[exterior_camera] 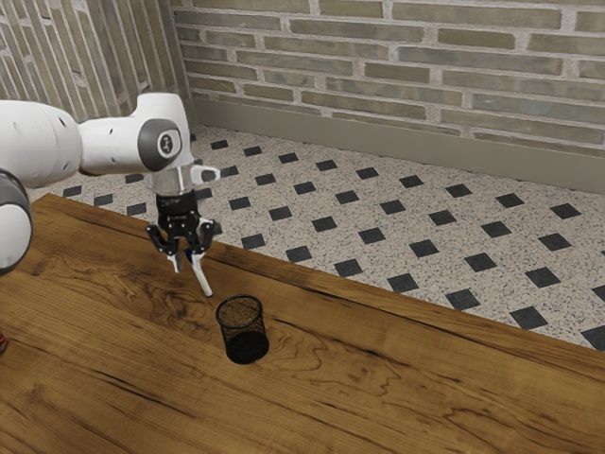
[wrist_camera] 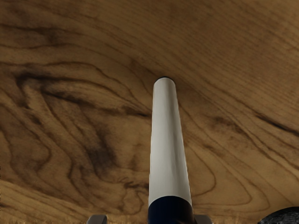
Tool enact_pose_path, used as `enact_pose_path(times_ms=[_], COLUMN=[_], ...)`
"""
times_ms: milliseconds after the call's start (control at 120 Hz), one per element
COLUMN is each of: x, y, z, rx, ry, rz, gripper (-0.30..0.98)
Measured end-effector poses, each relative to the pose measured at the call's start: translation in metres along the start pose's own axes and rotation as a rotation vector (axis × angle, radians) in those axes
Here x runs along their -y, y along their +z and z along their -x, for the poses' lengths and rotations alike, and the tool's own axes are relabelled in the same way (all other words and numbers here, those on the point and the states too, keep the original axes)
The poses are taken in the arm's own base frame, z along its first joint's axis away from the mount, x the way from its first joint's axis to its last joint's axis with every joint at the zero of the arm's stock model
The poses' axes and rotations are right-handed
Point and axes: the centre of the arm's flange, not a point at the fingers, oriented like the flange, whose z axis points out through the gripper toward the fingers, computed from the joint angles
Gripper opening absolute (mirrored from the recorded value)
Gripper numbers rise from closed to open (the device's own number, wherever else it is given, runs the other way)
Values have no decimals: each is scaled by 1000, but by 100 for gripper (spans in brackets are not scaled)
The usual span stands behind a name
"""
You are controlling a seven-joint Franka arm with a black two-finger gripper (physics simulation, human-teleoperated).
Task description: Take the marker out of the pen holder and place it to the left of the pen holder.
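Observation:
My gripper (exterior_camera: 187,261) is above the table, to the exterior view's left of the black mesh pen holder (exterior_camera: 243,329), with its fingers apart. The white marker (exterior_camera: 201,276) slants down from beside one finger; whether its lower end touches the table I cannot tell. In the wrist view, the tips of my gripper (wrist_camera: 150,219) stand wide apart. The dark-blue end of the marker (wrist_camera: 169,144) lies close to one tip, and a gap separates it from the other. Part of the pen holder's dark rim (wrist_camera: 286,216) is visible there too.
The wooden table (exterior_camera: 397,378) extends around the holder, its far edge bordering the tiled floor. A small red object (exterior_camera: 2,342) is at the exterior view's left border. A brick wall rises behind.

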Motion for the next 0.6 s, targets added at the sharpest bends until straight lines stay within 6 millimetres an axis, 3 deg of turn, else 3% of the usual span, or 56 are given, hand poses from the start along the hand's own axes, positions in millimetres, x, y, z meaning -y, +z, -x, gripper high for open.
enact_pose_path(times_ms=[242, 317, 458, 600], x=[12, 25, 28, 30], y=[2, 15, 20, 28], z=[1, 3, 5, 8], rx=[10, 42, 66, 93], ry=[-32, -66, -77, -81], rz=[31, 51, 70, 74], gripper=[23, 17, 9, 17])
